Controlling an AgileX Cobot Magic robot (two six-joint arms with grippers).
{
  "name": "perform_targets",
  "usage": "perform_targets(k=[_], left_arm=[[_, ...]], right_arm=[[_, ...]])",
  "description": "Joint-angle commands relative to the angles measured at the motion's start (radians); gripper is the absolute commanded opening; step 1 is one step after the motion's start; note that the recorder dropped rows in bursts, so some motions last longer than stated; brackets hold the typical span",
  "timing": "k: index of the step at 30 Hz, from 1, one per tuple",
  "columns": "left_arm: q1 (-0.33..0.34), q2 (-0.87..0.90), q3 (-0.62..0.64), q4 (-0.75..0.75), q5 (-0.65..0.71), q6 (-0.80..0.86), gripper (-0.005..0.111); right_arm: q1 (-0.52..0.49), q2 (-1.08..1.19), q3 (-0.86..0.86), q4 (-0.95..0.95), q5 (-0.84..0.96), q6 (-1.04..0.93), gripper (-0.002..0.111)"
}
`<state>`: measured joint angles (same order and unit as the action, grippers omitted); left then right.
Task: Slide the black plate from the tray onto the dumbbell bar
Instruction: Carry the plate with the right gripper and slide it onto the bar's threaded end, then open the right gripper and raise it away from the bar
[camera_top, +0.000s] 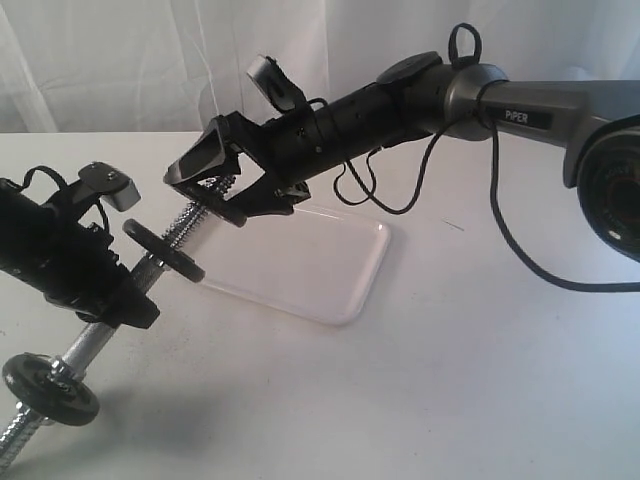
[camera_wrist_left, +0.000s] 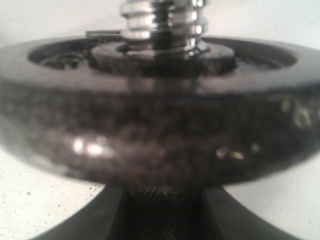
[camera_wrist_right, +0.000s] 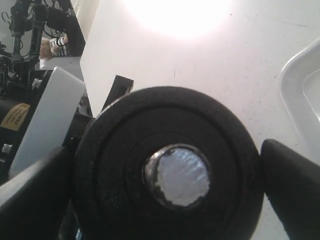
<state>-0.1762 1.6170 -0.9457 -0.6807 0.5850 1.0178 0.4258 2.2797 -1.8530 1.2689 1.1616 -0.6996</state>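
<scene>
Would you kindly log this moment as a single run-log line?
left pincer: shut on dumbbell bar | right pincer: gripping black plate at threaded bar end | another black plate: on bar between pincers

Open worktop (camera_top: 480, 380) right of the tray (camera_top: 335, 265), plenty of room there. Along the dumbbell bar (camera_top: 88, 345) it's tight: black plate (camera_top: 165, 250) is in right pincer, another sits between left pincer (camera_top: 130, 305) and right pincer (camera_top: 212, 190), third plate (camera_top: 50, 388) lower down.

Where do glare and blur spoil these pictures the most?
Left wrist view: a black plate fills the frame, soft and out of focus, with bright glints on the dumbbell bar. Right wrist view: a blown-out white patch on the table; the plate and bar end are sharper. Exterior view: even light, soft shadows, mild blur.
</scene>
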Motion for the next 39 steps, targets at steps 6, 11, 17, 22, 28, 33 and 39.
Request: perform_targets(k=[6,11,17,22,28,33,39], left_arm=[[-0.006,-0.046,-0.020,-0.131,-0.008,0.003,0.000],[-0.006,-0.046,-0.020,-0.131,-0.008,0.003,0.000],[-0.006,-0.069,-0.020,-0.131,-0.008,0.003,0.000],[-0.006,-0.134,-0.020,-0.131,-0.042,0.006,0.000],[-0.006,-0.139,-0.020,-0.120,-0.082,0.006,0.000],[-0.006,-0.139,-0.020,-0.120,-0.142,0.006,0.000],[-0.004,-0.124,-0.032,-0.117,-0.346,0.004,0.000]], right_arm=[[0.004,-0.023,-0.011,0.126,0.060,-0.038,0.099],[-0.007,-0.025,-0.011,0.126,0.060,-0.038,0.100],[-0.095,-0.060,-0.058,0.249,0.060,-0.085,0.100],[-0.164,-0.084,-0.104,0.259,0.060,-0.083,0.095],[-0.172,-0.095,-0.106,0.243,0.060,-0.083,0.036],[-0.172,-0.097,-0.106,0.175,0.060,-0.081,0.000],[-0.176,-0.161,-0.104,-0.304,-0.010,0.028,0.000]])
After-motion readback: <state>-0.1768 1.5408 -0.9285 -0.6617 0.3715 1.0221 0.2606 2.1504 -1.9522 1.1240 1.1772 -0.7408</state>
